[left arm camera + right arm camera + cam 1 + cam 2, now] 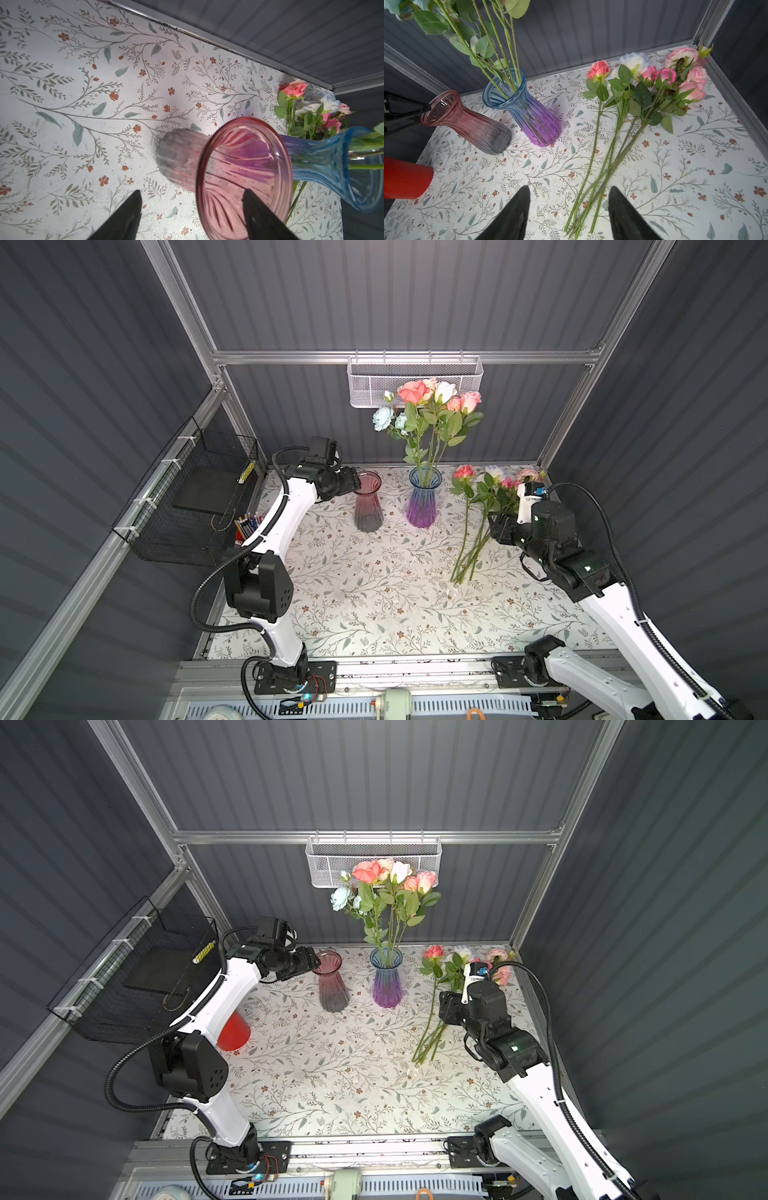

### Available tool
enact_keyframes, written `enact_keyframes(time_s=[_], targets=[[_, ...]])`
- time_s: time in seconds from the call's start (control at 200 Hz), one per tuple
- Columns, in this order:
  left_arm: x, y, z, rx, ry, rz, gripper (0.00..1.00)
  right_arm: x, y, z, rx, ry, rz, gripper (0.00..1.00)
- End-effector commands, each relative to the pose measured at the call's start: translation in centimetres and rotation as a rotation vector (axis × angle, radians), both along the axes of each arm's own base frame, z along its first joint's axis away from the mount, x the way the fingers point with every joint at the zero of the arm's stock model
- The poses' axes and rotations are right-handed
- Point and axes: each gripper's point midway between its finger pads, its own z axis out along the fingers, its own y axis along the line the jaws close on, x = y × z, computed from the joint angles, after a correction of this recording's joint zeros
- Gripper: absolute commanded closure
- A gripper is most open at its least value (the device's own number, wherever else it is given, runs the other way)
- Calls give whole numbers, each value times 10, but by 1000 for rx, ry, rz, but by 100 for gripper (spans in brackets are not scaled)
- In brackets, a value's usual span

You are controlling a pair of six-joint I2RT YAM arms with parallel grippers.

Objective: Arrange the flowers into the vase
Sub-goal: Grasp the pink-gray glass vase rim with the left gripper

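The flowers form two groups. The arranged flowers [432,414] stand upright in the blue-and-purple vase [424,502] at 12 o'clock on the table [374,597]. Their coral, pink, white and pale blue heads sit well above the rim, with the stems down in the glass. The loose flowers [478,506] lie flat on the table at 2 o'clock, heads toward the rear corner and stem ends toward 7 o'clock.

The right gripper [570,189] hangs by the loose stems with its jaws well apart and holds nothing. In the right wrist view we see the lower stems running between the two fingers. In both top views the arm hides this.

The pink vase [368,502] stands near the blue-and-purple vase, at its 9 o'clock and apart from it, and is empty. The left gripper [191,192] is at the pink vase's mouth with its jaws apart, gripping nothing. The left wrist view shows one finger over the mouth and one outside, with the rim between them. We cannot tell whether either finger touches the glass.

The red cup [232,1031] stands at 9 o'clock on the table. In a top view its body shows; in a top view the left arm covers it and the coloured pencils [248,523] in it show instead.

The white mesh basket [415,379] hangs on the rear rail; its contents are hidden. The black wire basket [187,497] on the 9 o'clock wall holds a dark flat slab.
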Motion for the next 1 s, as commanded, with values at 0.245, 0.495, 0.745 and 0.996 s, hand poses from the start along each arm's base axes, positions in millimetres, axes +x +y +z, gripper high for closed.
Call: enact_keyframes(time_s=[0.245, 0.495, 0.745, 0.996], targets=[[14, -11, -19, 1, 59, -78, 44, -6, -3, -8, -2, 4, 1, 41], [11, -8, -19, 32, 58, -97, 67, -10, -5, -3, 8, -4, -2, 44], [8, -4, -14, 56, 41, -102, 79, -17, -5, 5, 26, -22, 5, 45], [-8, -10, -5, 5, 46, -130, 100, -19, -10, 6, 9, -26, -9, 45]])
